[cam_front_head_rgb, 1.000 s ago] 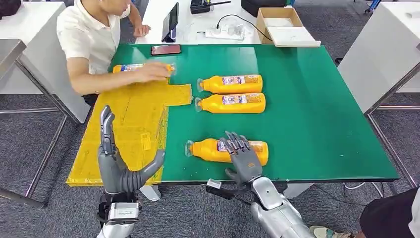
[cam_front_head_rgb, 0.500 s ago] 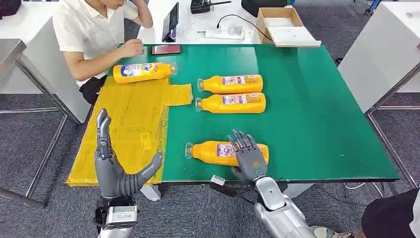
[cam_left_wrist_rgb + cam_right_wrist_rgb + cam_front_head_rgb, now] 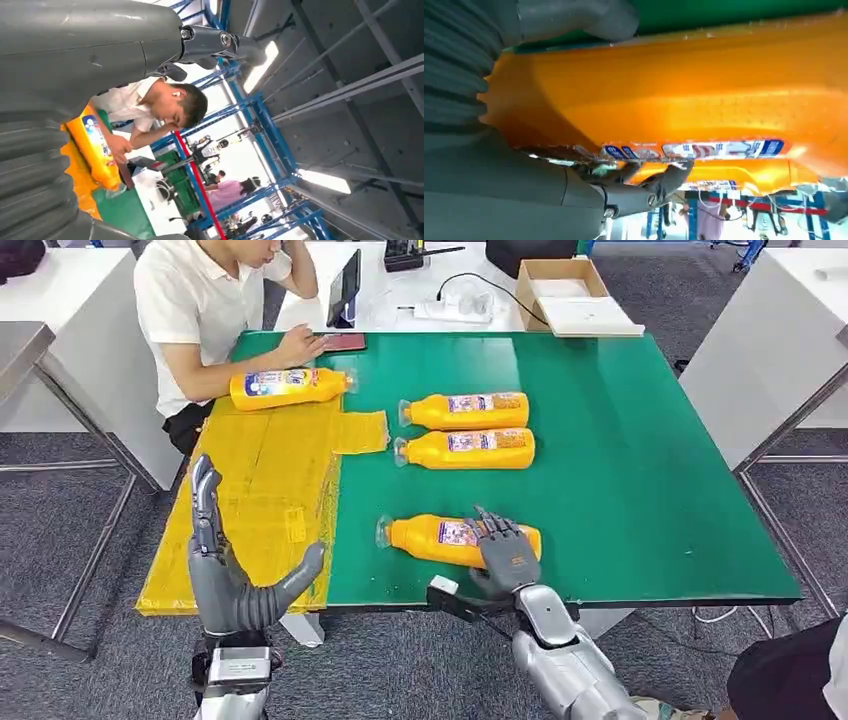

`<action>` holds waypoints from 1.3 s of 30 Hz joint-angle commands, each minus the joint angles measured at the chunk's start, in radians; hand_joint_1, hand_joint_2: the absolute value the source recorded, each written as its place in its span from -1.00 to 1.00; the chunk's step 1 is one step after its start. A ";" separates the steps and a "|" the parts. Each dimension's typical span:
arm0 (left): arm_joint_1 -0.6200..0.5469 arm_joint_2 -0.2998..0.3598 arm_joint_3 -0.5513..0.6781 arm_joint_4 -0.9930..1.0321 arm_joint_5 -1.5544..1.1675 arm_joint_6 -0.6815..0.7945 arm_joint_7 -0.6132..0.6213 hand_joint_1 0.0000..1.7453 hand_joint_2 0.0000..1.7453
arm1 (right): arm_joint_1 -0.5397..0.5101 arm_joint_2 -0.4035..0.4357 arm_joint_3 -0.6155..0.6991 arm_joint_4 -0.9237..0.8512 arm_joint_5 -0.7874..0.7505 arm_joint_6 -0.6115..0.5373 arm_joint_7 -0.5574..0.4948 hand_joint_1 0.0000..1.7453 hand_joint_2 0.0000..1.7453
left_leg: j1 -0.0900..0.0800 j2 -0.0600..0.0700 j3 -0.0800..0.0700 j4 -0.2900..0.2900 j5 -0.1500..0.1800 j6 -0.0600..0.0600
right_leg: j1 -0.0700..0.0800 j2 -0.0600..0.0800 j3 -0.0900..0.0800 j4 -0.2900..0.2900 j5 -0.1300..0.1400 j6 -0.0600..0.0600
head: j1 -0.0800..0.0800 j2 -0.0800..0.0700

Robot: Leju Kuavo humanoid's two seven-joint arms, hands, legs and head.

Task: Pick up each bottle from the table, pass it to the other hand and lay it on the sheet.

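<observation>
- The nearest bottle (image 3: 450, 538) lies on its side on the green worktop (image 3: 640, 470), right of the yellow sheet (image 3: 265, 500).
- The right hand (image 3: 505, 555) wraps its fingers (image 3: 659, 182) over the bottle's base end; the pick-up is under way, judging by this.
- The left hand (image 3: 235, 575), fingers apart and holding nothing, waits above the sheet.
- Next: lift the bottle and carry it toward the left hand.

Four orange bottles and a yellow sheet on the green table.
Near bottle (image 3: 440, 538) lies on its side, cap left, tilted slightly, under the right hand (image 3: 508, 556). Two bottles (image 3: 465, 410) (image 3: 466, 448) lie parallel mid-table, caps left. A fourth (image 3: 288, 387) lies on the far end of the sheet (image 3: 260, 500) at left, cap right.
</observation>
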 commanded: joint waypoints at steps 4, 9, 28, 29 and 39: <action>-0.033 0.024 -0.016 0.058 0.021 -0.004 0.010 -1.00 1.00 | 0.001 -0.013 -0.044 0.175 -0.010 0.050 0.029 1.00 1.00 | 0.001 -0.005 0.003 -0.002 0.002 0.000 | 0.001 -0.005 0.006 -0.003 -0.002 0.002 | 0.000 0.000; -0.036 0.029 -0.018 0.058 0.054 -0.023 0.023 -1.00 1.00 | -0.001 -0.012 -0.048 0.188 -0.011 0.062 0.037 1.00 1.00 | 0.001 -0.005 0.006 -0.003 0.001 0.000 | 0.001 -0.005 0.018 -0.004 0.001 0.003 | 0.000 0.000; -0.047 -0.036 0.098 0.301 0.669 -0.258 0.217 -1.00 1.00 | 0.193 0.076 -0.116 -0.389 -0.641 -0.053 -0.530 1.00 1.00 | 0.002 0.001 0.005 -0.002 -0.003 0.000 | 0.001 -0.001 0.018 -0.004 0.000 0.002 | 0.000 0.000; -0.043 -0.034 0.095 0.304 0.680 -0.264 0.220 -1.00 1.00 | 0.195 0.073 -0.108 -0.401 -0.654 -0.054 -0.534 1.00 1.00 | 0.002 0.001 0.002 -0.001 -0.003 0.001 | 0.001 -0.001 0.016 -0.004 0.000 0.003 | 0.000 0.000; -0.007 0.014 -0.023 0.259 0.724 -0.503 0.188 -1.00 1.00 | 0.203 0.082 -0.038 -0.477 -0.736 -0.024 -0.600 1.00 1.00 | 0.001 0.001 -0.006 -0.001 -0.003 0.001 | 0.001 0.001 0.009 -0.003 0.000 0.003 | 0.000 0.000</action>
